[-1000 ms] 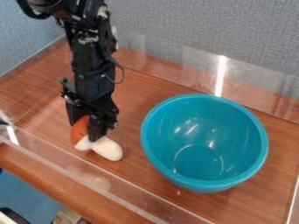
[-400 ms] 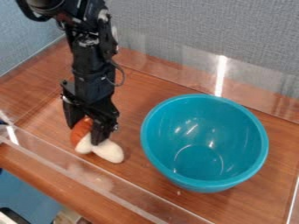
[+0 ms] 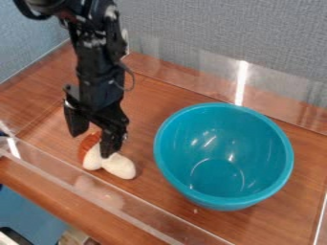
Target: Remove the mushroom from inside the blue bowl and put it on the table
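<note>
The mushroom (image 3: 107,160) lies on its side on the table (image 3: 52,105), left of the blue bowl (image 3: 224,156). Its cream stem points right and its orange-red cap sits under the gripper. My gripper (image 3: 96,137) hangs just above the cap with its dark fingers spread apart, open, and it no longer clamps the mushroom. The bowl stands upright and shows nothing inside it.
Low clear acrylic walls (image 3: 76,187) run along the front and back edges of the table. A blue-grey wall stands behind. The arm (image 3: 96,48) rises up and to the left from the gripper.
The gripper was shut on the mushroom a second ago. Its fingers have since spread and let the mushroom go onto the table. The arm has lifted slightly.
</note>
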Motion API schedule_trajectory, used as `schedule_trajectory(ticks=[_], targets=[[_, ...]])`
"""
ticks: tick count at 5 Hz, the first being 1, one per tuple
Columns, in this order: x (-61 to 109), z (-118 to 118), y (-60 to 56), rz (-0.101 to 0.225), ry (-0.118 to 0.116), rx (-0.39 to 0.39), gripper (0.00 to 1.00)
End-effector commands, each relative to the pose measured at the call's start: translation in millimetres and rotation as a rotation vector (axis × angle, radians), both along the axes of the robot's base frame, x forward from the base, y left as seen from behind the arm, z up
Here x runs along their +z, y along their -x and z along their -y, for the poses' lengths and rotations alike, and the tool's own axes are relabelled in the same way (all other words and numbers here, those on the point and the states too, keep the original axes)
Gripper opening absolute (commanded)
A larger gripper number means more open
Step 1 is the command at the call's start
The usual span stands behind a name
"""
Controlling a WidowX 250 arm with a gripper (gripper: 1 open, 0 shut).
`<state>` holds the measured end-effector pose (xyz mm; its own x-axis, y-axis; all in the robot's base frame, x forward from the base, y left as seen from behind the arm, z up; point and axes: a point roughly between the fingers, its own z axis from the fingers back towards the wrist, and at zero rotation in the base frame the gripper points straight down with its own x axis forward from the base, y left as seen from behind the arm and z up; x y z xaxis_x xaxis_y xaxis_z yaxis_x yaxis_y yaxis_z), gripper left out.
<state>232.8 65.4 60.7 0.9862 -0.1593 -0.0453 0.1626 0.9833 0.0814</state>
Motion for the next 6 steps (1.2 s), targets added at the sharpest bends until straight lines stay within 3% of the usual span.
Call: schedule_trajectory(ticks=[1, 3, 6], targets=[[29.4, 4, -5.0, 0.073, -0.018, 0.006, 1.00], [39.7, 7, -9.1, 0.094, -0.005, 0.011, 1.00], [34.6, 7, -18.6, 0.103, 0.011, 0.018, 1.00]])
